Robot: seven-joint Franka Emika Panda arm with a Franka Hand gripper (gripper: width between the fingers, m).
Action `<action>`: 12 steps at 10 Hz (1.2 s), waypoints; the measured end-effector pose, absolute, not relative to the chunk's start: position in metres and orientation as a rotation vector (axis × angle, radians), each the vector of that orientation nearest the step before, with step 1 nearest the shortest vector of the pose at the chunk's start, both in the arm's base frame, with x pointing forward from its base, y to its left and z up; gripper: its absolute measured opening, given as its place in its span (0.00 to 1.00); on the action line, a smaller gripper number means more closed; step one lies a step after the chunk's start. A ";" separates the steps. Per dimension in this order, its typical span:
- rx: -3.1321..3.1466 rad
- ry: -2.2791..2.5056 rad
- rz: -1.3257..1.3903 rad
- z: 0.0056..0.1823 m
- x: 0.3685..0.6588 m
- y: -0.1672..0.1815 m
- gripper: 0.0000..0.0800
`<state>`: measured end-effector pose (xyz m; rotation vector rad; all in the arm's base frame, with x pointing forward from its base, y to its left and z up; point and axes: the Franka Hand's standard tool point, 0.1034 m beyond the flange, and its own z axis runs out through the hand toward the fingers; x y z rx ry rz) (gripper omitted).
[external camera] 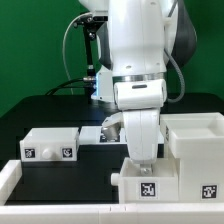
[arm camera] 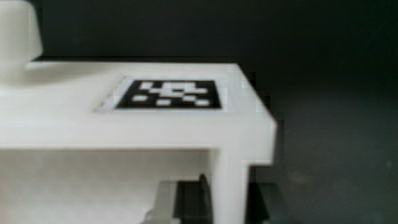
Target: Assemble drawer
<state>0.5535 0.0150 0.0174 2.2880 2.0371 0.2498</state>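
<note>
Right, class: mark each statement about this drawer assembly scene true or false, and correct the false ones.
1. The table is black. True.
2. The left tray shows two tags on its front. True.
3. The backdrop is red. False: it is green.
4. The gripper hangs above the left tray. False: it is down at the front drawer part, to the exterior view's right of that tray.
5. In the wrist view, a tag lies on top of a white part. True.
</note>
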 end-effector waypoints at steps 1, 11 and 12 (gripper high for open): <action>2.290 2.033 0.241 0.017 0.557 0.013 0.04; 2.339 2.019 0.144 0.021 0.553 0.001 0.04; 2.368 2.059 0.033 0.019 0.547 -0.003 0.04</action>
